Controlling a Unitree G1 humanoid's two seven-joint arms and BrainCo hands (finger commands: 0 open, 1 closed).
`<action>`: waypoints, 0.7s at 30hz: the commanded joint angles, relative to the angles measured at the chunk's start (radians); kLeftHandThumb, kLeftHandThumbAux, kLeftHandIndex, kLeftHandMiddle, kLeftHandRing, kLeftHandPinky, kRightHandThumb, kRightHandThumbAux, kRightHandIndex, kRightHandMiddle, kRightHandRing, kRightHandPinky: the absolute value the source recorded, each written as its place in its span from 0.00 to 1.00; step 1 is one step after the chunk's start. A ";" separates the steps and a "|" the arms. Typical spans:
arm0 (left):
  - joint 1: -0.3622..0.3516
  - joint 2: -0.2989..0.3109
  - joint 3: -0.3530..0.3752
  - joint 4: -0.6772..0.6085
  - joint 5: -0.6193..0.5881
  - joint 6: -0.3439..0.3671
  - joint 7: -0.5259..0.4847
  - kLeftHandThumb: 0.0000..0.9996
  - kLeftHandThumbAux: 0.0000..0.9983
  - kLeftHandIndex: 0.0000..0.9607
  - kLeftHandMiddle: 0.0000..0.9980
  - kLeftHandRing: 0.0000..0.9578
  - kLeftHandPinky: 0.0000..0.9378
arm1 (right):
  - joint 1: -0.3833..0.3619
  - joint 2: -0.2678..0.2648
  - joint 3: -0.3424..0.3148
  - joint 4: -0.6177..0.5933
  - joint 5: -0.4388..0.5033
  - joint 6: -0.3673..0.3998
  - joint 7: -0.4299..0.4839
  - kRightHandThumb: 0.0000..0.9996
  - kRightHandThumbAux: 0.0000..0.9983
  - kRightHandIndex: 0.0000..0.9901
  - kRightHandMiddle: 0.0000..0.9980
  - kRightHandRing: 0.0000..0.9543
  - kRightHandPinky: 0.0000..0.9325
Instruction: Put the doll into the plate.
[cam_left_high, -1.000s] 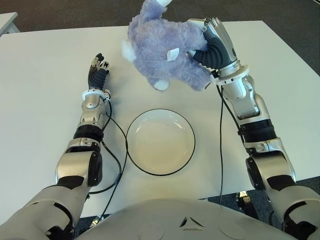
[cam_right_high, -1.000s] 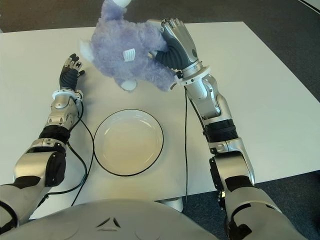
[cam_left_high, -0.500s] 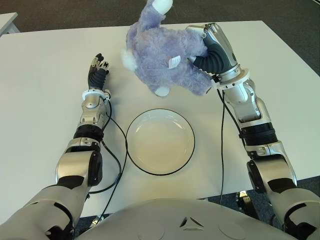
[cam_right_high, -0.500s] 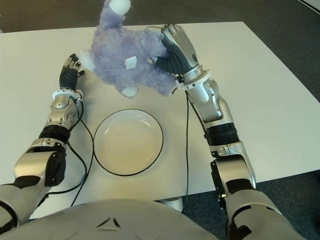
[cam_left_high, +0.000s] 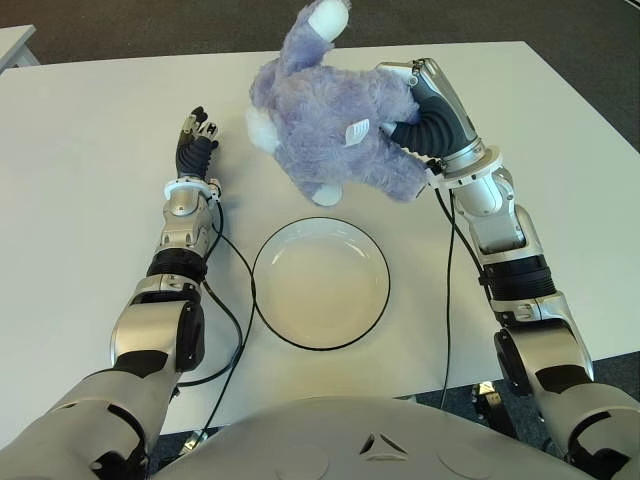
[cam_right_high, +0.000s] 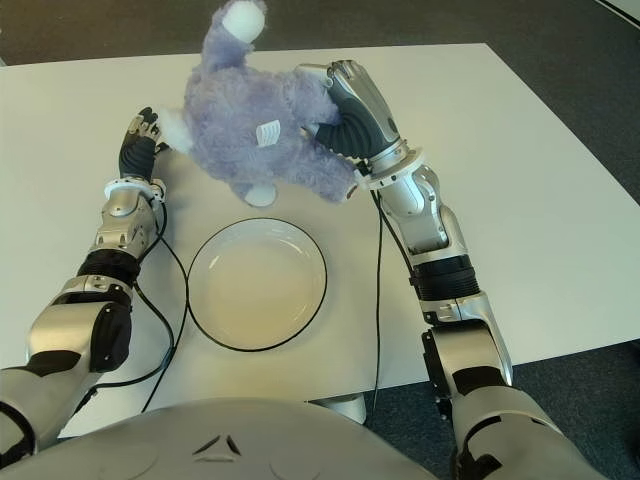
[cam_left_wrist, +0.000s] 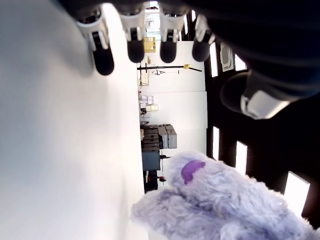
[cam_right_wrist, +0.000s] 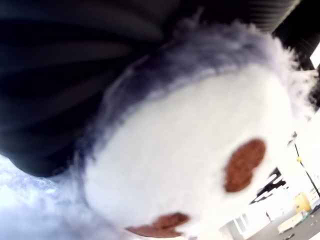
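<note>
Above the far half of the white worktop (cam_left_high: 80, 250), the robot's right hand (cam_left_high: 425, 95) grips a fluffy lavender doll (cam_left_high: 335, 125), its fingers closed into the plush body at the doll's three o'clock side. The toy hangs clear of the surface, one white-tipped limb raised toward twelve o'clock, a white paw pointing down at six o'clock and a small white label showing on its flank. The right wrist view is filled by a white patch of the doll with brown markings, pressed close against the dark palm. At six o'clock from the doll, near the robot's body, sits the round white plate (cam_left_high: 375, 300) with its thin dark rim, holding nothing. The left hand (cam_left_high: 195, 140) shows at nine o'clock from the doll, just beside it, its fingers (cam_left_wrist: 102, 57) extended and relaxed, grasping nothing. Black cables (cam_left_high: 232, 310) trail along both forearms toward the worktop's near edge.
</note>
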 joint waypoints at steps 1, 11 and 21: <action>0.037 -0.007 0.002 0.033 0.001 0.050 0.008 0.59 0.39 0.00 0.00 0.00 0.09 | 0.025 0.010 -0.008 -0.017 0.033 -0.006 0.022 0.72 0.71 0.44 0.84 0.89 0.92; 0.039 -0.007 0.001 0.031 0.002 0.047 0.005 0.59 0.40 0.00 0.00 0.00 0.08 | 0.054 0.020 -0.019 -0.047 0.065 -0.002 0.058 0.72 0.71 0.44 0.84 0.89 0.92; 0.036 -0.005 0.000 0.035 0.002 0.047 0.004 0.59 0.39 0.00 0.00 0.00 0.07 | 0.078 0.028 -0.022 -0.057 0.063 -0.018 0.061 0.72 0.71 0.44 0.84 0.89 0.91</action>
